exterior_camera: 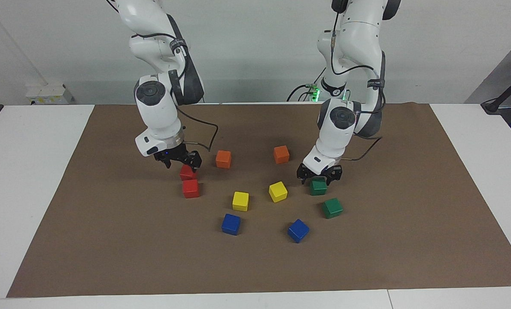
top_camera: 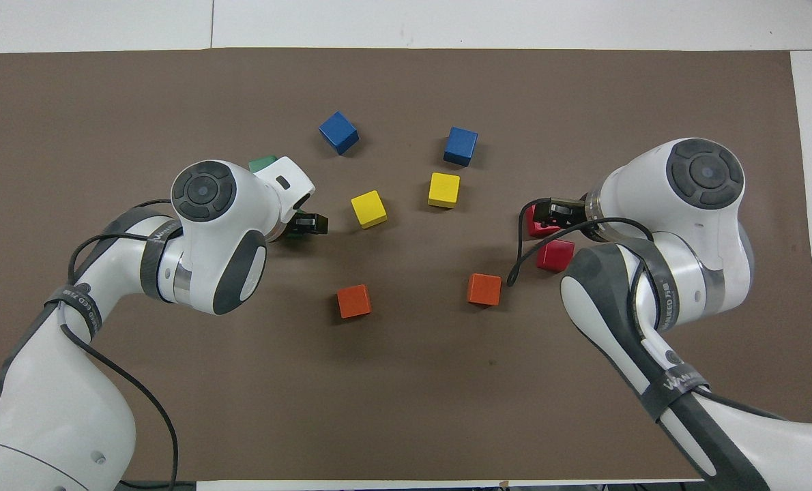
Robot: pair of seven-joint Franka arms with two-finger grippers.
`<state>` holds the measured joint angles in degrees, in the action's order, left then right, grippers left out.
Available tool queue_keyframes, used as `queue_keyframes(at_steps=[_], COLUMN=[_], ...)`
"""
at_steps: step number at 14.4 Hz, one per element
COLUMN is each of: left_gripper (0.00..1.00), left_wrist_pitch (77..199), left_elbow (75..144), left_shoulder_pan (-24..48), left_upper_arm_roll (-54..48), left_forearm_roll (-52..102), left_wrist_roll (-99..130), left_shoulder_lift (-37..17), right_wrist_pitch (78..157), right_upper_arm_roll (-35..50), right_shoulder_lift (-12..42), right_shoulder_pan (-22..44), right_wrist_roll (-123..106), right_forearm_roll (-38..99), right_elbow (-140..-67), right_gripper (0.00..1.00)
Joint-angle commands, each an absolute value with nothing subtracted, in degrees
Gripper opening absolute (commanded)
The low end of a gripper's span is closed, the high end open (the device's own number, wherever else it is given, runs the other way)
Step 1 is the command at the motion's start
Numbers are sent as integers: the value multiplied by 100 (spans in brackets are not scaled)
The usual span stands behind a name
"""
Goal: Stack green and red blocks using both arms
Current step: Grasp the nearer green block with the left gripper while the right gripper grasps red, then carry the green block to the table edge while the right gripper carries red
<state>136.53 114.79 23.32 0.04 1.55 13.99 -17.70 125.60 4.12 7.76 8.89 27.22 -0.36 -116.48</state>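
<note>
Two red blocks lie close together toward the right arm's end, one [exterior_camera: 187, 173] nearer to the robots than the other [exterior_camera: 191, 189]; both show in the overhead view [top_camera: 555, 255] [top_camera: 534, 223]. My right gripper [exterior_camera: 179, 162] [top_camera: 548, 213] hangs low over them, hiding part of the nearer one in the facing view. My left gripper [exterior_camera: 320, 175] [top_camera: 303, 225] is down at a green block [exterior_camera: 318, 187], covering its top. The second green block [exterior_camera: 332, 208] [top_camera: 263, 164] lies free, farther from the robots.
On the brown mat [exterior_camera: 109, 257] lie two orange cubes [exterior_camera: 223, 159] [exterior_camera: 281, 154] nearer to the robots, two yellow cubes [exterior_camera: 240, 201] [exterior_camera: 278, 191] in the middle, and two blue cubes [exterior_camera: 231, 224] [exterior_camera: 298, 230] farther out.
</note>
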Motion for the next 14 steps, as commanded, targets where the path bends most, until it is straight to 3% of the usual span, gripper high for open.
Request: queue_keyframes(at_steps=[1, 4, 5, 6, 11, 14], left_gripper=[95, 76, 46, 3, 0, 0], left_wrist_pitch=[13974, 14054, 14080, 14097, 13949, 13449], left_elbow=[11786, 11795, 11795, 11795, 11716, 11593], left_shoulder_pan=[2408, 2408, 2408, 2408, 2329, 2067], left_upper_arm_roll=[79, 79, 79, 79, 105, 114], left_forearm_roll=[202, 202, 202, 202, 202, 202], left_wrist_roll=[1468, 1503, 1529, 1555, 1556, 1486], left_shoulder_lift=[-1679, -1687, -1687, -1687, -1635, -1355], right_wrist_pitch=[12954, 13069, 13069, 13078, 13096, 13516], right_upper_arm_roll=[431, 431, 431, 431, 431, 431], right_shoulder_lift=[747, 730, 738, 738, 738, 747], right_shoulder_pan=[879, 879, 922, 949, 967, 958], right_wrist_roll=[2795, 2804, 2804, 2839, 2830, 2786], right_forearm_roll=[44, 44, 44, 44, 44, 44], right_elbow=[-11970, -12111, -12120, -12164, -12225, -12453], right_gripper=[100, 100, 100, 100, 100, 99])
